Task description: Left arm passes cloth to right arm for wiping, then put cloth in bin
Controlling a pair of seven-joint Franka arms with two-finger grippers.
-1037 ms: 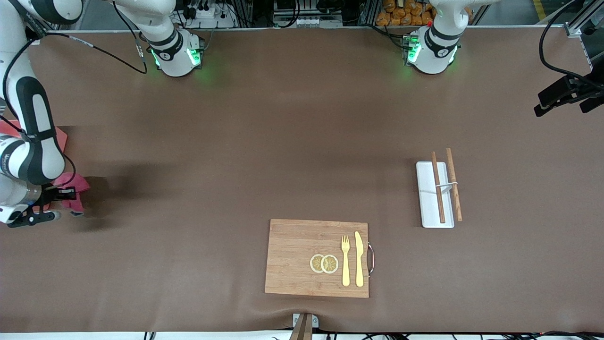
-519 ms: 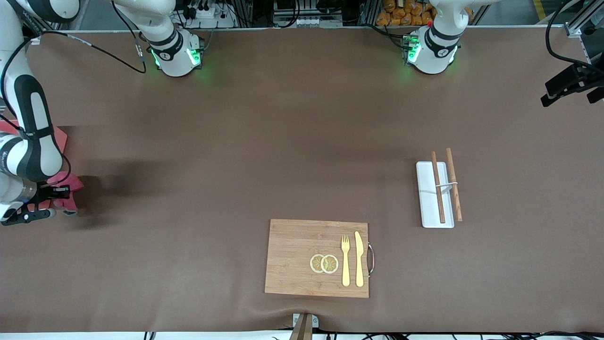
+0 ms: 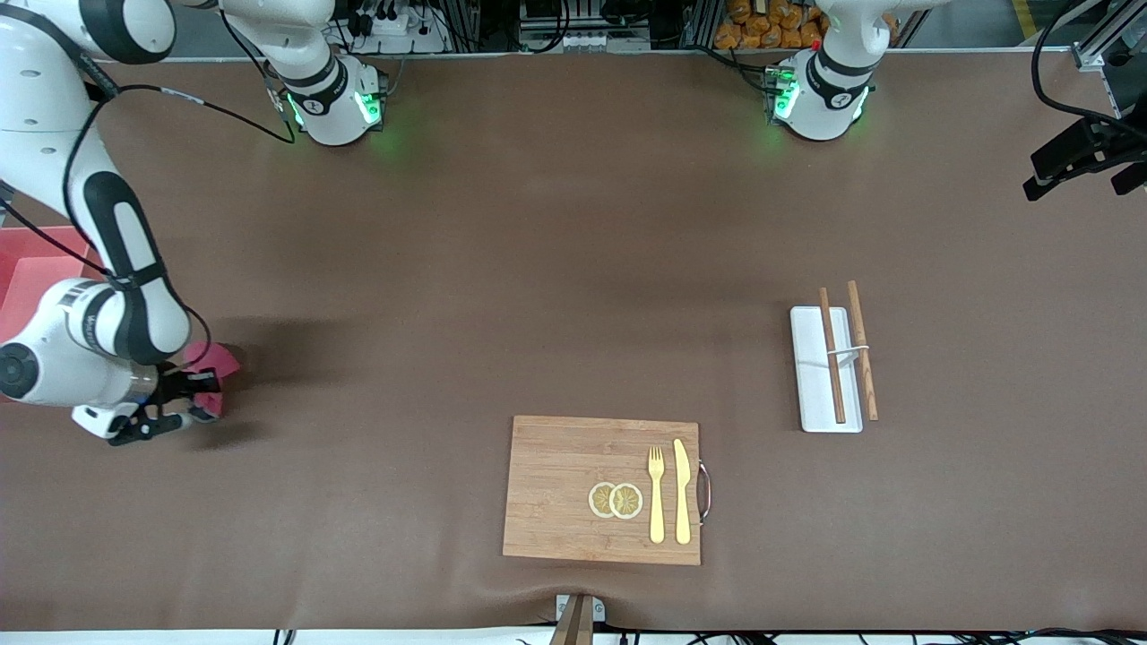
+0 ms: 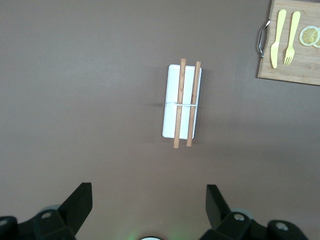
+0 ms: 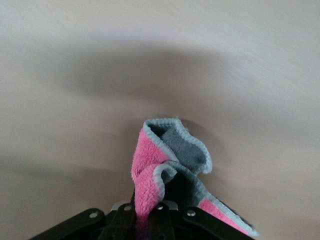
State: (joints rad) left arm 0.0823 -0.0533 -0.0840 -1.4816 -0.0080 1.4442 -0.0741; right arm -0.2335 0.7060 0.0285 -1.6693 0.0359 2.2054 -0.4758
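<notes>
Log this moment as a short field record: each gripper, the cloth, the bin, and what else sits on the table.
right gripper: shut on the cloth, over the table near the bin
left gripper: open, empty, above the white tray; arm waits
bin: at the right arm's end of the table; cloth not in it
white tray: carries two wooden sticks
wooden board: holds lemon slices, fork, knife

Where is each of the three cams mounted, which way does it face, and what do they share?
Front view: high across the table, facing both bases; shows both arms, the right gripper shut on the cloth beside the bin, the left gripper up at the left arm's end.
Left wrist view: looks down on the white tray with chopsticks and the wooden board; its open fingers show.
Right wrist view: close on the cloth in the right gripper.
Shared: tray and board in the front and left wrist views; cloth in the front and right wrist views.
</notes>
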